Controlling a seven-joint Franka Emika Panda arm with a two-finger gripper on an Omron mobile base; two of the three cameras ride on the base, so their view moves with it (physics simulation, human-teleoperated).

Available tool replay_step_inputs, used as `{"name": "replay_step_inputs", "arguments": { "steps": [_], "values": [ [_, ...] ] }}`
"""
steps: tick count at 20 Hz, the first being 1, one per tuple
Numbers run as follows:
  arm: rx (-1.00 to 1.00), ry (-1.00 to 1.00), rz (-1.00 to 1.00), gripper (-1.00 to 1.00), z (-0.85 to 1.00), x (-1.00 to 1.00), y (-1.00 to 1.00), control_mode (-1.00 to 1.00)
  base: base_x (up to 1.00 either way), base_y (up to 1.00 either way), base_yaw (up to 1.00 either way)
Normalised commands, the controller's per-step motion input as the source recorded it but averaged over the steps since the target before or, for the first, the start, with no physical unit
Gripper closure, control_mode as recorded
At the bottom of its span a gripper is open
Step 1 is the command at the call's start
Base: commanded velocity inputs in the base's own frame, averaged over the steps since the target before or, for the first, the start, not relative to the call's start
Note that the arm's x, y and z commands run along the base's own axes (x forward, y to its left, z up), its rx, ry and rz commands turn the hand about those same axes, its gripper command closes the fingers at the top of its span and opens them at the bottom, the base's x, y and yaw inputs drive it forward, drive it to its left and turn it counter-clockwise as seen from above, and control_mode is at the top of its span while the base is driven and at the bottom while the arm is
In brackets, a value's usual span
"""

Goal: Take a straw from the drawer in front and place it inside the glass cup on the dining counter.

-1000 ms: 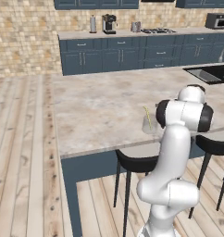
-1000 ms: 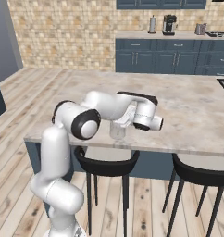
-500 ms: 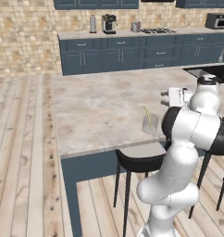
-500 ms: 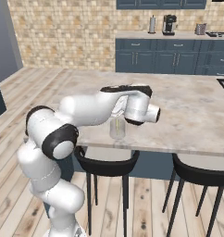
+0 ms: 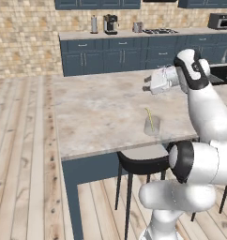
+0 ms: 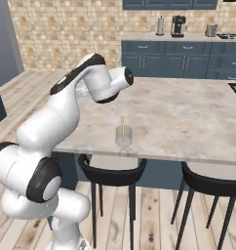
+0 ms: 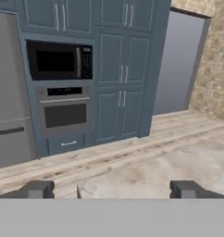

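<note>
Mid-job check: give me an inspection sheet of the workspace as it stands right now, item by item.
Surface: the dining counter, beige marbled top, bears the glass cup near its front edge.
Job's things: the straw stands tilted inside the glass cup; in the right base view the same pair, straw in cup. Drawer: closed ones seen in the blue cabinets.
Clutter: nothing seen on the dining counter besides the cup.
Grippers: the gripper is raised over the counter, apart from the cup, open and holding nothing; fingertips spread wide in the hand view.
Cables: nothing seen.
Surroundings: black stools under the counter edge; coffee maker on the wall counter; built-in oven in the hand view.
</note>
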Motion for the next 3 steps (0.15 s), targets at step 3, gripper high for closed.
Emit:
{"name": "replay_step_inputs", "arguments": {
  "steps": [3],
  "values": [
    [-0.3,0.23,0.01,-1.0,0.8,-0.15,0.99,-1.0,0.0,0.0,0.0]
  ]
}}
